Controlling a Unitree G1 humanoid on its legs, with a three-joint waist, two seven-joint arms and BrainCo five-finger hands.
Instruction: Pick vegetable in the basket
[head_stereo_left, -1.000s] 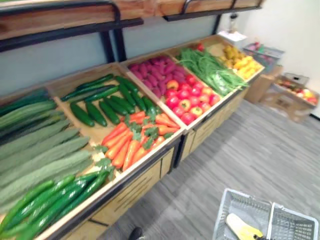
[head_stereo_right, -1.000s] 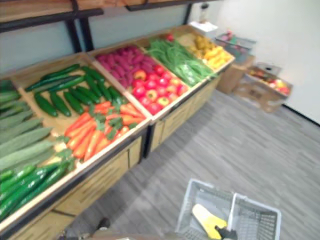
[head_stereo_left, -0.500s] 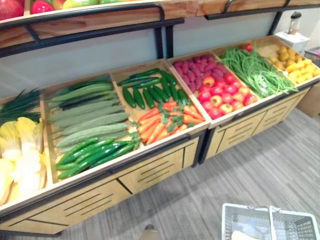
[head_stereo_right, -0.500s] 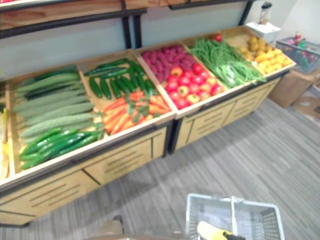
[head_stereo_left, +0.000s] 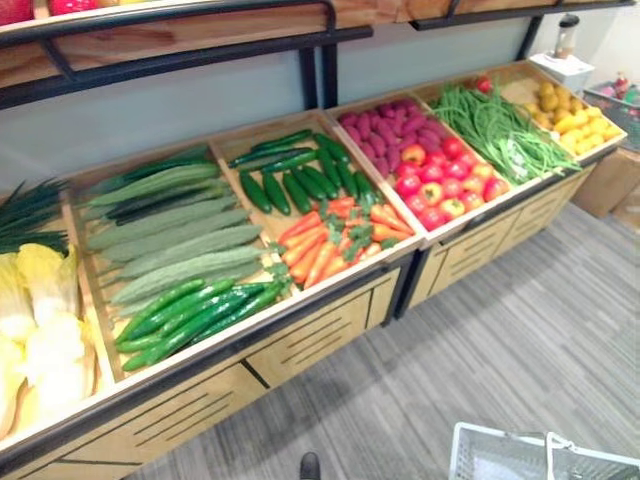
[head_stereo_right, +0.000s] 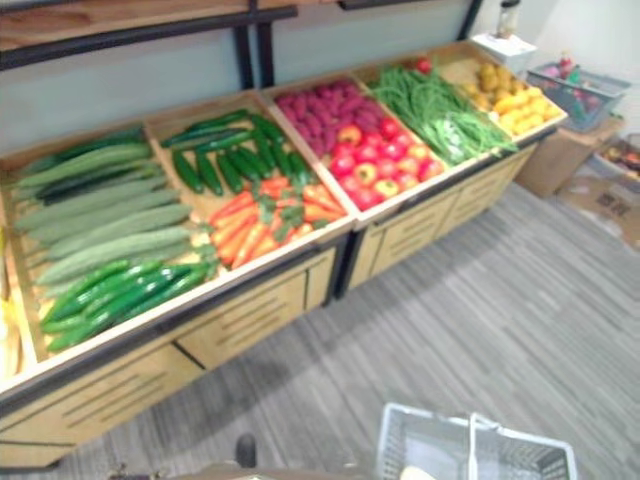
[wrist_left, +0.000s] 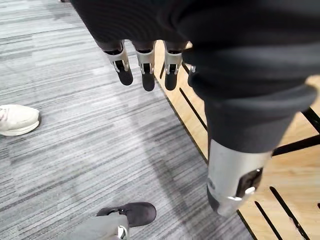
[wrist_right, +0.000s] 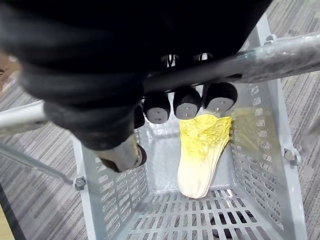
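Right robot hand (wrist_right: 186, 102) is clenched round the smooth metal handle (wrist_right: 280, 55) of the grey perforated plastic basket (wrist_right: 260, 165). I see a tapered yellow cabbage (wrist_right: 202, 155), crinkled at its leaf end, lying on the basket's plain bottom. Left robot hand (wrist_left: 145, 65) hangs released, fingers straight, over the ribbed grey floor (wrist_left: 75, 125) beside a wooden stand (wrist_left: 280, 175).

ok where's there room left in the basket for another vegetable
Bare basket floor lies along both sides of the cabbage, between it and the side walls. It is crowded above its leafy end, where the right hand grips the handle.
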